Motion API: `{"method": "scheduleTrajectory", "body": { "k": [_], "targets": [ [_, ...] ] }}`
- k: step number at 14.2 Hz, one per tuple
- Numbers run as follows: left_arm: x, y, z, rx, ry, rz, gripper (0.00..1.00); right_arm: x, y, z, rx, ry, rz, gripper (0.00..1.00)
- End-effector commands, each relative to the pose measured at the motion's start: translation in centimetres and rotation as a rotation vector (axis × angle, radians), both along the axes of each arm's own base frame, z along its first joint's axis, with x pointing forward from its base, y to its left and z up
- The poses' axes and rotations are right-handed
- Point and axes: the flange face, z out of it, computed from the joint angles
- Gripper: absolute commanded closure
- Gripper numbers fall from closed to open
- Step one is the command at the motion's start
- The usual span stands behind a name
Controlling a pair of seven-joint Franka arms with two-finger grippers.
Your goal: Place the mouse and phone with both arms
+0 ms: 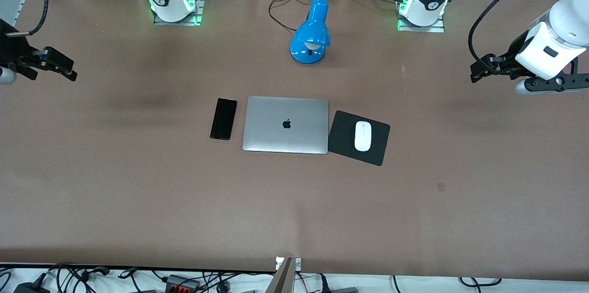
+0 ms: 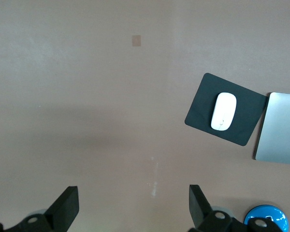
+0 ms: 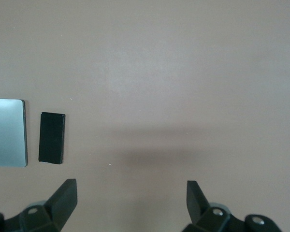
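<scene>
The white mouse (image 1: 362, 135) lies on a black mouse pad (image 1: 340, 139), beside the closed silver laptop (image 1: 286, 124) toward the left arm's end. The black phone (image 1: 223, 118) lies flat on the table beside the laptop toward the right arm's end. My left gripper (image 1: 479, 72) is open and empty, held up over bare table at its own end. My right gripper (image 1: 64, 66) is open and empty over bare table at its end. The left wrist view shows the mouse (image 2: 224, 111) well away from the left gripper (image 2: 134, 205). The right wrist view shows the phone (image 3: 51, 137) away from the right gripper (image 3: 130, 200).
A blue desk lamp (image 1: 311, 33) with a black cord stands farther from the front camera than the laptop, between the two arm bases. A small patch mark (image 1: 441, 186) is on the brown table toward the left arm's end.
</scene>
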Motion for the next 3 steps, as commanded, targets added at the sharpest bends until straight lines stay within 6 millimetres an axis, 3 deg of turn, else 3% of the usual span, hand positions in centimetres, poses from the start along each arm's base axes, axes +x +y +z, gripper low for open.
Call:
{"method": "scheduleTrajectory", "body": {
  "k": [1,3],
  "targets": [
    [-0.30,0.20,0.28,-0.030,-0.005,-0.012,0.00,-0.68,0.13,0.53,0.009,-0.002,0.019,0.00],
    [-0.32,-0.05,0.28,-0.030,-0.005,-0.017,0.00,-0.68,0.13,0.53,0.009,-0.002,0.019,0.00]
  ]
}}
